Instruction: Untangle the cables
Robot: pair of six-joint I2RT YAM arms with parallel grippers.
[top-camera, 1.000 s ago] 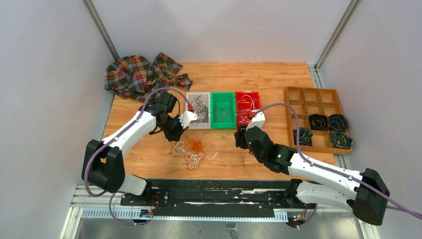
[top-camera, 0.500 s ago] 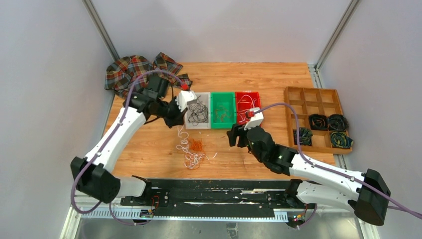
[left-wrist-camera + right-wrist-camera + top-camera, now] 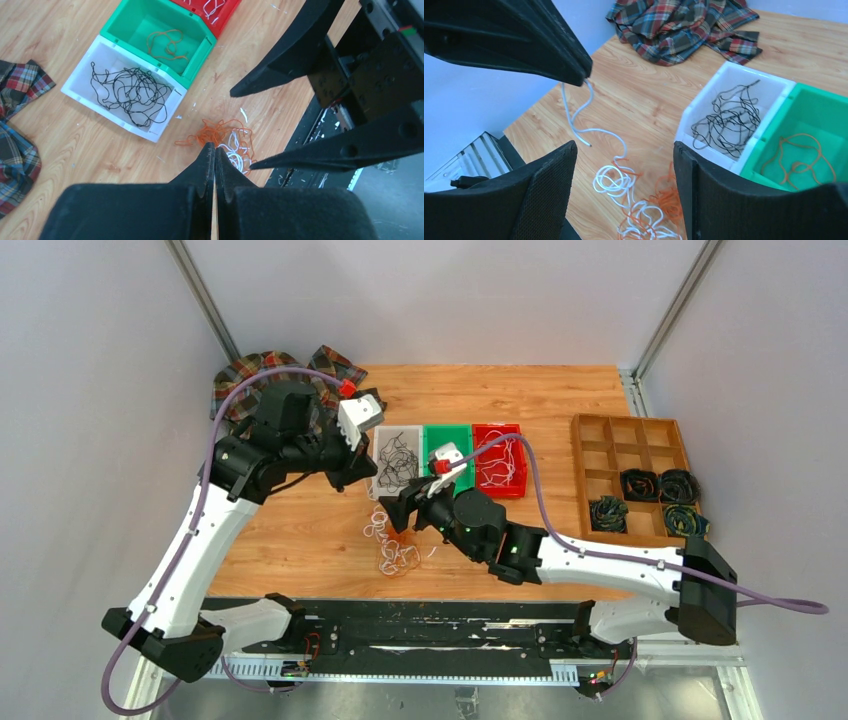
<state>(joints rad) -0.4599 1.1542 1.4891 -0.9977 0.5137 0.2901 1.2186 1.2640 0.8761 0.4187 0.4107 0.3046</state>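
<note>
Wooden tabletop, pale grey walls on three sides. Left gripper closed, with a white cable apparently pinched at its tip and trailing down to the orange-and-white tangle just before the bins. Right gripper spread wide above the tangle, holding nothing. Plaid cloth in the far-left corner.

Left arm rises steeply from its base, elbow high, wrist bent downward. Left gripper has its jaws pressed together, pinching a white cable at the tips. Right arm stretches low toward the left (forearm nearly level). Right gripper points left, nearly level, fingers spread wide apart.
</note>
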